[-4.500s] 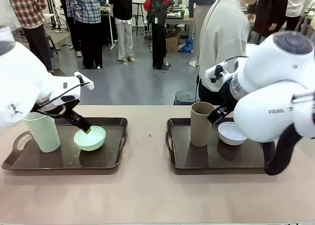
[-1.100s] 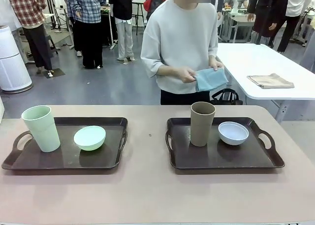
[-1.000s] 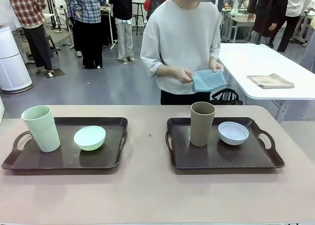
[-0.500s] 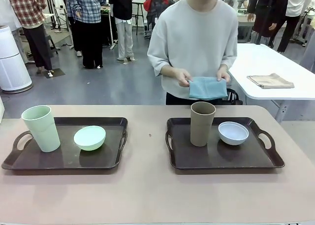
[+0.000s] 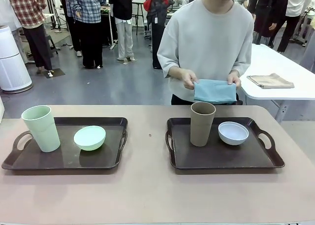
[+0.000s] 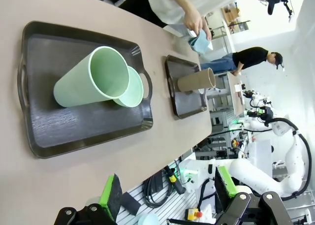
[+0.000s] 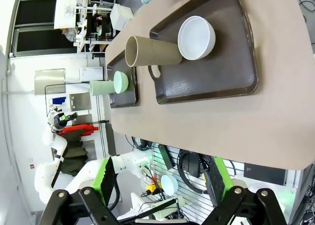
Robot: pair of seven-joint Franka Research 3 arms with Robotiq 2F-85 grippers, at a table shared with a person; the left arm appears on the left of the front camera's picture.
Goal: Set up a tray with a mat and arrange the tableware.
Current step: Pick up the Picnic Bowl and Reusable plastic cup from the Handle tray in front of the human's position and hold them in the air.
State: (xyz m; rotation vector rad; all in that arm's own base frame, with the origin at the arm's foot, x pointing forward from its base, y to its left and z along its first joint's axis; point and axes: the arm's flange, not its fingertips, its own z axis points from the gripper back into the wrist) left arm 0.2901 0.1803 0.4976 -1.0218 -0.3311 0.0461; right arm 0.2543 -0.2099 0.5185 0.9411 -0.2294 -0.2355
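A tall pale green cup [image 5: 41,128] and a pale green bowl [image 5: 89,137] stand on the left dark tray [image 5: 64,158]. On the right dark tray [image 5: 246,158] stand a tall brown cup [image 5: 202,123] and a small white bowl [image 5: 233,133]. Behind the right tray a person holds a folded blue mat [image 5: 214,91] in both hands, above the table's far edge. My left gripper [image 6: 167,195] is open and empty, well back from the left tray [image 6: 74,131] and green cup [image 6: 91,77]. My right gripper [image 7: 160,180] is open and empty, well back from the right tray [image 7: 211,82] and brown cup [image 7: 150,51].
A folded beige cloth [image 5: 271,80] lies on a white table [image 5: 285,92] behind at the right. Bare tabletop [image 5: 147,195] runs between the two trays and along the near edge. Several people stand farther back in the room.
Both arms have drawn back out of the front view. The person behind the right tray has taken the blue mat in both hands, lower and nearer the table.
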